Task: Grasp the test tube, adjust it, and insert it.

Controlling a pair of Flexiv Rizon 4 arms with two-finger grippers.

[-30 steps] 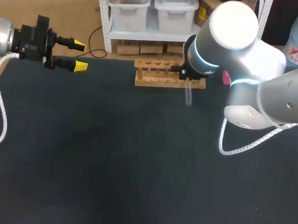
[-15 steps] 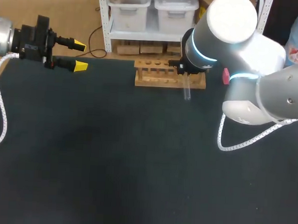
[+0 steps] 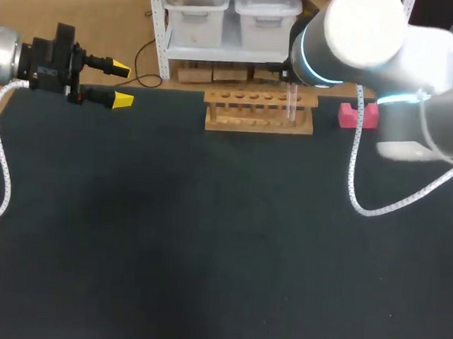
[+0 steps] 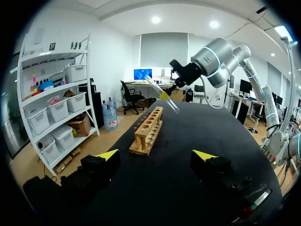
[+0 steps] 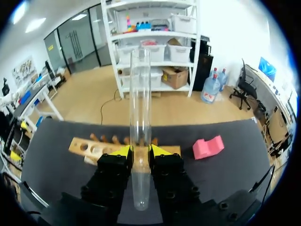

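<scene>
A clear test tube (image 5: 140,108) is clamped between the yellow-tipped fingers of my right gripper (image 5: 140,151), which is shut on it; it is held near its middle and sticks out above and below the fingertips. In the left wrist view the test tube (image 4: 162,93) hangs tilted in the air above the wooden rack (image 4: 148,132). From the head view the test tube (image 3: 293,105) shows over the right end of the wooden rack (image 3: 260,110), with the right wrist hiding the fingers. My left gripper (image 3: 122,84) stands open at the table's far left, holding nothing.
A pink block (image 3: 358,116) lies on the dark table (image 3: 208,237) to the right of the rack, also seen as the pink block (image 5: 209,147) beside my right fingers. The rack stands along the table's far edge with several open holes.
My right arm has risen, lifting the tube higher at the rack's right end. The left arm has not moved.
</scene>
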